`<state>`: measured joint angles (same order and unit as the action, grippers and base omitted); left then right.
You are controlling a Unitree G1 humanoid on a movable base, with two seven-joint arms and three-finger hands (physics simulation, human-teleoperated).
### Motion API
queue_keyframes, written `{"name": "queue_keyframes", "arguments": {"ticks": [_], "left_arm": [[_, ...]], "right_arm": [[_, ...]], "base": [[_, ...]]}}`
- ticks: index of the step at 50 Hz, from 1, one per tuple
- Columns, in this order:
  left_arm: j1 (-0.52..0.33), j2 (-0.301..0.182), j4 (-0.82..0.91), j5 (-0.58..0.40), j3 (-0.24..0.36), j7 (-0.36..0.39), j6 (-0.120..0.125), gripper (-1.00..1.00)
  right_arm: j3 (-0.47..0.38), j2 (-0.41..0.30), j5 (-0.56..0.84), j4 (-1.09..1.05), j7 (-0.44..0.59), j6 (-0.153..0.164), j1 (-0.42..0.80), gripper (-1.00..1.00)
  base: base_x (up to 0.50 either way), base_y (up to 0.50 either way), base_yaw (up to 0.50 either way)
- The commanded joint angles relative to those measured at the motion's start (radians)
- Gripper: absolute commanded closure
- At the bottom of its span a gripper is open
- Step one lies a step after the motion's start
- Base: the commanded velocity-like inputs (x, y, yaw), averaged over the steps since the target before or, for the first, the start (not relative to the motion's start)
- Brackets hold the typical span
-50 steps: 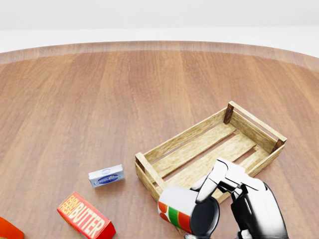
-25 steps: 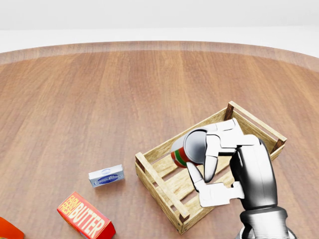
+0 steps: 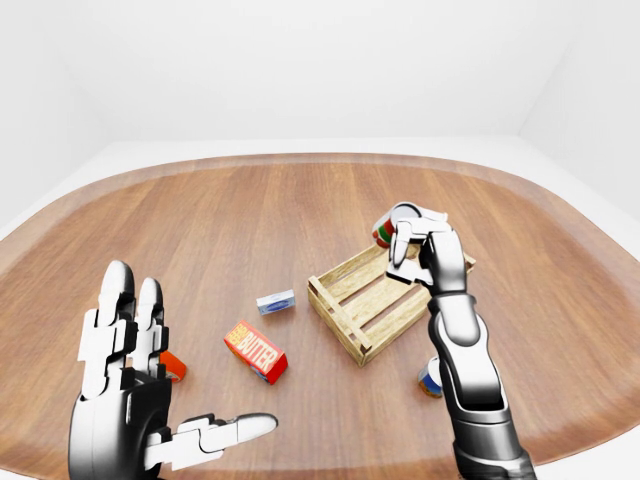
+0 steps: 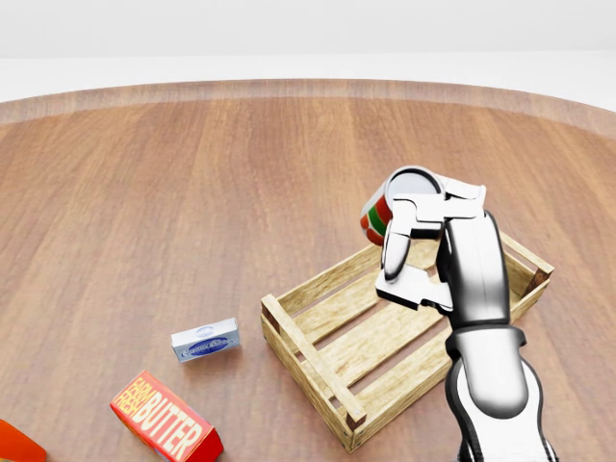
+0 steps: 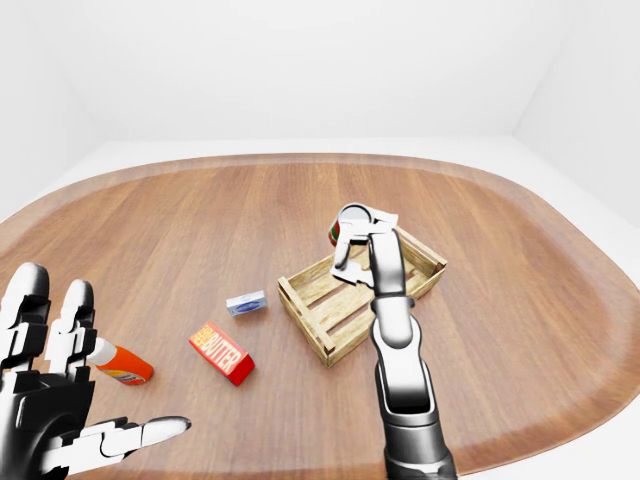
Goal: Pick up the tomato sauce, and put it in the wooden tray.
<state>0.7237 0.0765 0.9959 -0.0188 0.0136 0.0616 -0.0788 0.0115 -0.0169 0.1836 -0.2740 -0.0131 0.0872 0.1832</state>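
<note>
Now the right hand point(image 4: 416, 252) squeezes the tomato sauce point(image 4: 393, 210) tight, up over the wooden tray point(image 4: 318, 358). Left hand point(image 3: 130, 410) is spread wide.

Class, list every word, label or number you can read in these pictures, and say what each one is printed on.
"BUTTER": on the red box; the smaller line above it is too blurred to read.
Small blue-and-white box: has a label, too small to read.
Can in the right hand: red, green and white bands, no readable text.
Orange tube, wooden tray: no readable text.
</note>
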Motion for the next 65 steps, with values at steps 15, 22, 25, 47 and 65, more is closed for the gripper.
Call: {"name": "queue_keyframes", "arguments": {"ticks": [15, 22, 25, 47, 65], "left_arm": [[0.002, -0.004, -0.002, 0.000, -0.003, -0.005, -0.004, -1.00], [-0.001, 0.000, -0.005, 0.007, 0.006, 0.002, -0.004, -1.00], [-0.005, 0.003, -0.007, 0.010, 0.011, 0.007, -0.002, -1.00], [-0.002, 0.020, -0.005, 0.015, 0.024, 0.026, -0.003, -1.00], [0.002, 0.020, -0.003, 0.015, 0.023, 0.025, -0.004, -1.00]], "right_arm": [[-0.026, -0.017, 0.049, 0.602, -0.148, -0.014, 0.315, 1.00], [-0.036, -0.030, 0.043, 0.788, -0.190, -0.079, 0.404, 1.00], [-0.039, -0.036, 0.041, 0.873, -0.207, -0.113, 0.440, 1.00], [-0.064, -0.081, 0.018, 1.348, -0.291, -0.175, 0.633, 1.00], [-0.083, -0.095, 0.023, 1.509, -0.322, -0.175, 0.670, 1.00]], "base": [[0.00, 0.00, 0.00], [0.00, 0.00, 0.00], [0.00, 0.00, 0.00], [0.00, 0.00, 0.00], [0.00, 0.00, 0.00]]}}
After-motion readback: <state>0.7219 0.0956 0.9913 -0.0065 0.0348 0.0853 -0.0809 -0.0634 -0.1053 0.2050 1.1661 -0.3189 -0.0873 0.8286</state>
